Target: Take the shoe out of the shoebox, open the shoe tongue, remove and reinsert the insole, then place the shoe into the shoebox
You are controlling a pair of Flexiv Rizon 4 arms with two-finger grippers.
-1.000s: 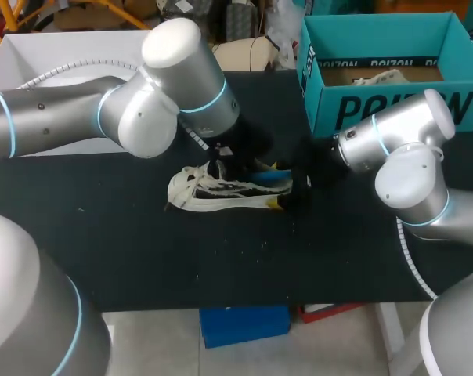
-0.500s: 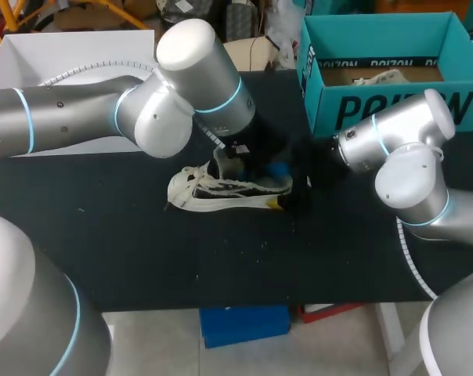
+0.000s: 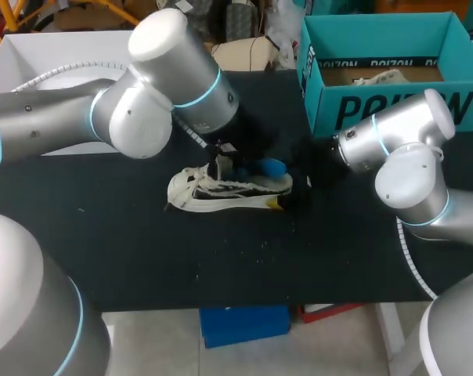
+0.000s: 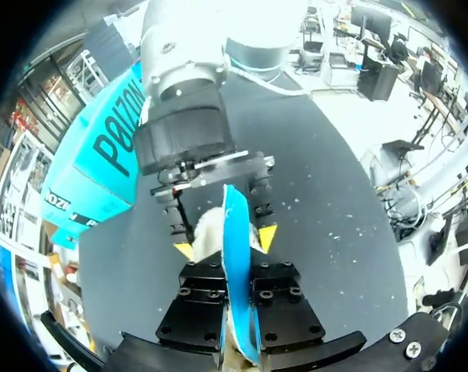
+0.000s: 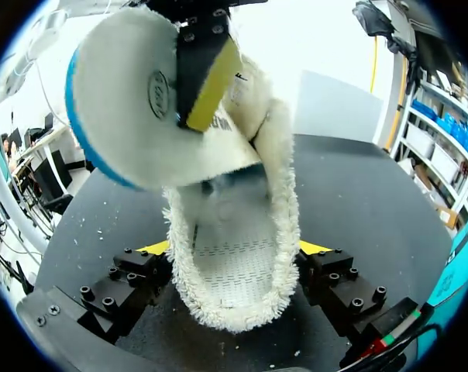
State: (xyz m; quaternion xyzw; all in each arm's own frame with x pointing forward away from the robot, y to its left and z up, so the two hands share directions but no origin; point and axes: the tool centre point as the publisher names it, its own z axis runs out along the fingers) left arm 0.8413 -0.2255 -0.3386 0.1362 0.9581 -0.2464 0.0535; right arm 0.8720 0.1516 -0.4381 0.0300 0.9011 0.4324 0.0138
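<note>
The left arm (image 3: 162, 94) has swung back to the left and up from where it leaned over the shoe (image 3: 221, 192) half a second ago, and more of the blue-backed insole (image 3: 266, 166) now shows above the heel. The left gripper (image 4: 235, 267) is pinching that insole edge-on, its fingers pressed tight on either side of it. The right gripper (image 5: 232, 252) clamps the heel of the shoe from both sides, holding it on the black table (image 3: 142, 251) in the middle of the scene, toe to the left. Seen from the right wrist, the insole curls up clear of the heel cup; whether its front end is out of the toe cannot be seen. So the removal looks well under way, probably almost done; reinserting it and returning the shoe to the teal shoebox (image 3: 393, 110), far right, are still to do
</note>
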